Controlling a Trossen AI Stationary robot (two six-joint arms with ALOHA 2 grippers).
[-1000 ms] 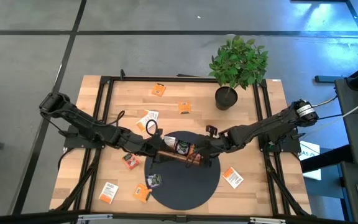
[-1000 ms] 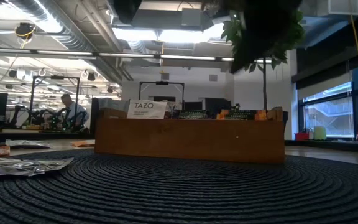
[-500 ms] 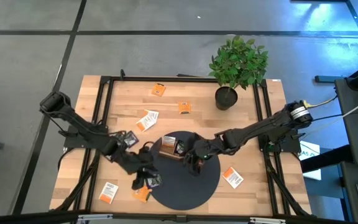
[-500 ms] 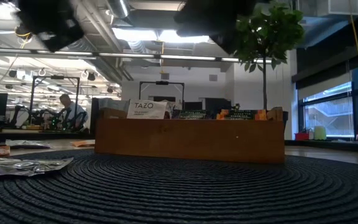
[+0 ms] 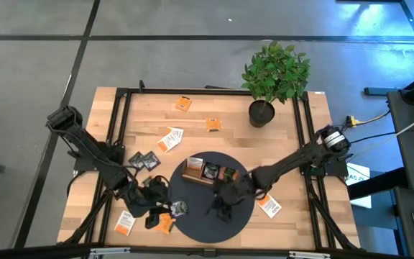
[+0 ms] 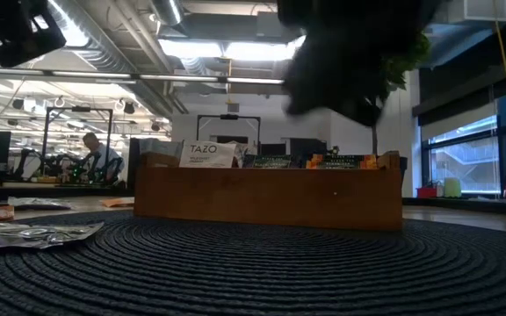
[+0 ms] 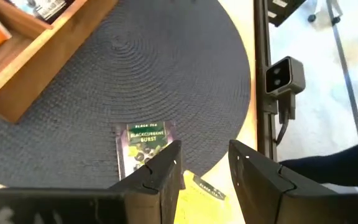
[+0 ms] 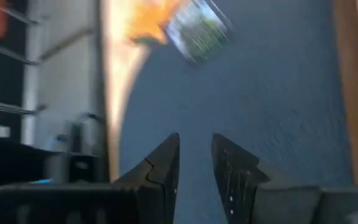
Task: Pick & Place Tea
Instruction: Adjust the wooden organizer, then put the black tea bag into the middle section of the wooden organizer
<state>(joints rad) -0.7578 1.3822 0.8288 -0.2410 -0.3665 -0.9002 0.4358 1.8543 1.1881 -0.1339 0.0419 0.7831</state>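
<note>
The wooden tray point(image 5: 208, 173) sits on the round dark woven mat point(image 5: 221, 219) at roughly 12 o'clock from the mat centre; its compartments hold upright sachets, and in the low view a white TAZO sachet point(image 6: 206, 154) stands above the tray wall at one end. The left gripper point(image 5: 152, 213) hangs over the mat's 9 o'clock edge; in the left wrist view its fingers point(image 7: 165, 176) are parted and empty, directly above a black Blackcurrant Burst sachet point(image 7: 143, 147) lying flat on the mat, with an orange sachet point(image 7: 193, 199) just beside it at the mat rim. The right gripper point(image 5: 220, 207) hovers above the mat centre; in the right wrist view its fingers point(image 8: 166, 163) stand slightly apart with nothing between them. Loose sachets lie on the table: two orange ones point(image 5: 183, 103) toward 12 o'clock of the mat, a white-and-orange one point(image 5: 169, 138) at 11 o'clock, two black ones point(image 5: 143, 160) at 10 o'clock, another white-and-orange one point(image 5: 269, 206) at 3 o'clock, and another point(image 5: 124, 224) at 8 o'clock. A potted plant point(image 5: 273, 75) stands at 1 o'clock
</note>
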